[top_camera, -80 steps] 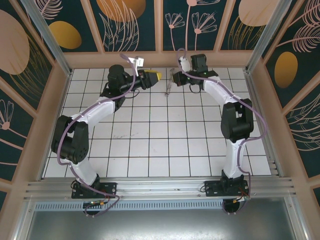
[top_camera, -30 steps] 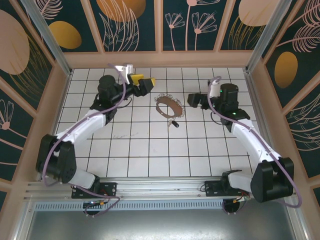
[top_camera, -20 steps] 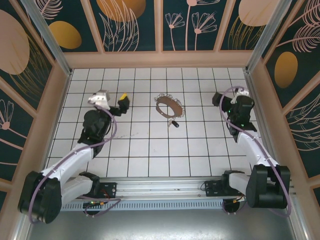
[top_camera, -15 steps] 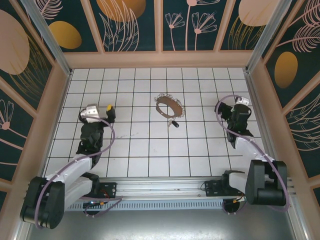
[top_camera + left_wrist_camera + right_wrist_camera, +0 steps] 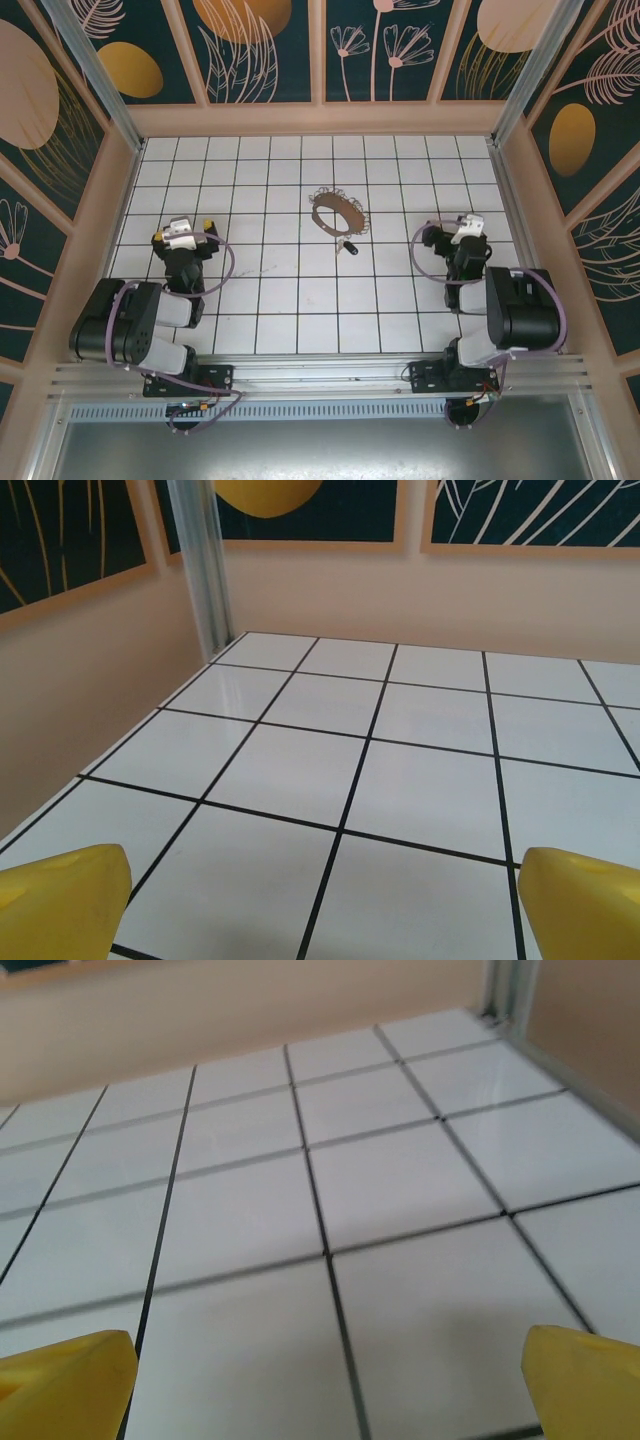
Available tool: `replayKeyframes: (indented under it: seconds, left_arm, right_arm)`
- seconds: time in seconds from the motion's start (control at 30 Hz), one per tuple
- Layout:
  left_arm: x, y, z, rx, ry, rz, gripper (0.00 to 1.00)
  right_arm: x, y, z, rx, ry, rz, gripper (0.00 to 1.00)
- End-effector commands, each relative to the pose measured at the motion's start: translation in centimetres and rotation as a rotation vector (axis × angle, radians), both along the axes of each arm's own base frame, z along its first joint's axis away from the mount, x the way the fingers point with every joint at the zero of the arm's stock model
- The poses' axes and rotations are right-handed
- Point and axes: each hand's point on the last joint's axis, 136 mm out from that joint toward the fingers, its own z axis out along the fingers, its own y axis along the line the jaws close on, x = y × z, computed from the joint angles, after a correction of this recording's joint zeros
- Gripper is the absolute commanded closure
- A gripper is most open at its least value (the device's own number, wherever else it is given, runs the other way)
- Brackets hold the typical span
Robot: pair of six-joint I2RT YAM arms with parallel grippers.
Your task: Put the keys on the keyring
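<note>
The keyring (image 5: pixel 337 213), a brownish-bronze loop, lies flat on the white tiled floor (image 5: pixel 300 290) in the far middle. The key (image 5: pixel 347 245), tiny with a black head, lies on the floor just in front of the ring and apart from it. My left gripper (image 5: pixel 183 230) is folded back at the left, far from both, and is open; its yellow fingertips (image 5: pixel 60 900) stand wide over bare tiles, my left gripper (image 5: pixel 320 920) empty. My right gripper (image 5: pixel 458 228) is folded back at the right, also open. Only tiles lie between its yellow fingertips (image 5: pixel 585 1370), my right gripper (image 5: pixel 325 1390) holding nothing.
Beige walls (image 5: pixel 320 118) with dark floral panels close in the floor on three sides. A metal corner post (image 5: pixel 205 560) stands ahead of the left wrist. An aluminium rail (image 5: pixel 320 375) runs along the near edge by the arm bases.
Both arms have drawn back from the far middle and folded down towards their bases. The keyring and key have lain still on the floor over the last second.
</note>
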Motion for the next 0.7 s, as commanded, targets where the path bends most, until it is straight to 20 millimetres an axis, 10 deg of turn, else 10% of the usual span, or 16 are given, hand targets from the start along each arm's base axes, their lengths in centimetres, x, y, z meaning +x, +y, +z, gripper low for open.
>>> replayKeyframes:
  seconds: [0.0,0.67]
  left_arm:
    - [1.1,-0.7,2.2,-0.009,-0.092,-0.062,0.01]
    - [2.6,-0.5,1.1,-0.046,-0.023,-0.098,0.01]
  right_arm:
    - [1.2,1.7,3.7,-0.027,-0.152,0.127,0.01]
    - [1.8,1.3,3.3,-0.041,-0.123,0.077,0.01]
